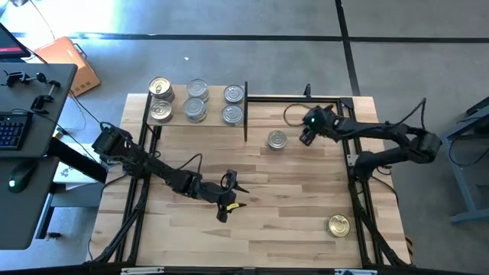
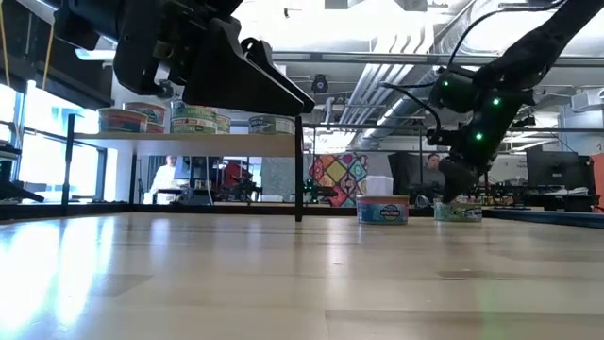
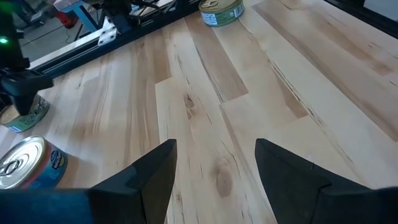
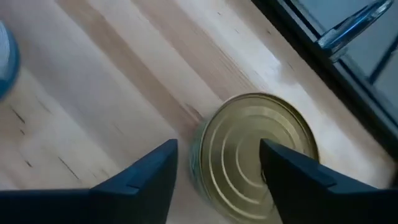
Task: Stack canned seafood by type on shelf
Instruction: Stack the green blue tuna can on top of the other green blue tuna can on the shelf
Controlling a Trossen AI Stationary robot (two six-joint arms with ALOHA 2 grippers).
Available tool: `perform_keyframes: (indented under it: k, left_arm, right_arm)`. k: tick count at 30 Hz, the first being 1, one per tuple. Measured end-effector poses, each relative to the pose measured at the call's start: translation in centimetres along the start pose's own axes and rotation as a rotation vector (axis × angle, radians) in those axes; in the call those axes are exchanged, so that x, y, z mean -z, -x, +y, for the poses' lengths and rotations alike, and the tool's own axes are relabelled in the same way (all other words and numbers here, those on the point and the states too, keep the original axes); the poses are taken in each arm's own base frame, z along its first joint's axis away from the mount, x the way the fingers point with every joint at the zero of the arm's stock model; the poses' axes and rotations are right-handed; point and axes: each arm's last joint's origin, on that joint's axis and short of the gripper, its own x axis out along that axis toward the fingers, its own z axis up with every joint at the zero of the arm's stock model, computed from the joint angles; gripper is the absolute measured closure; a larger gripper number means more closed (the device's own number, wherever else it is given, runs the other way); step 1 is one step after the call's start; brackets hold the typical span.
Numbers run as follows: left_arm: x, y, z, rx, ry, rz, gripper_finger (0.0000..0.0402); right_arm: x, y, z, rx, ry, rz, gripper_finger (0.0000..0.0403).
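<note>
> Up by the back edge: right gripper [image 1: 306,137] spread open over a gold-topped tin [image 4: 255,155], silver-topped tin [image 1: 276,140] just beside.

> Yep. Mid-table: left gripper [image 1: 227,200] open too, gripping nothing. On the shelf [image 1: 176,118]: more than six tins [image 1: 195,111]. Another gold tin [image 1: 338,225] well apart, near the front corner.

Orange box [image 1: 72,63] on the floor, keyboard [image 1: 11,130], possibly a mouse [image 1: 21,178].
</note>
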Motion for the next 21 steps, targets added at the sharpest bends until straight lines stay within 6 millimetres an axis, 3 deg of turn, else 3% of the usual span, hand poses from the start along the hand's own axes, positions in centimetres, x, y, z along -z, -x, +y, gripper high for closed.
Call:
perform_keyframes:
  k: [5, 10, 16, 21]
  left_arm:
    - [0.0, 0.0, 0.0, 0.000, 0.000, 0.000, 0.0193]
    - [0.0, 0.0, 0.0, 0.001, -0.001, 0.003, 0.0193]
    - [-0.5, 0.8, -0.9, 0.008, -0.064, 0.001, 0.0193]
    - [-1.7, 2.8, -1.0, -0.046, -0.080, 0.005, 0.0193]
  right_arm:
    - [0.2, -0.6, -1.5, -0.096, -0.088, 0.013, 0.0245]
    - [0.6, -0.5, -1.5, -0.189, -0.147, 0.065, 0.0319]
    - [0.6, 0.5, 1.4, -0.331, -0.169, 0.091, 0.0395]
    - [0.9, 2.0, 5.2, -0.439, -0.206, 0.123, 0.0393]
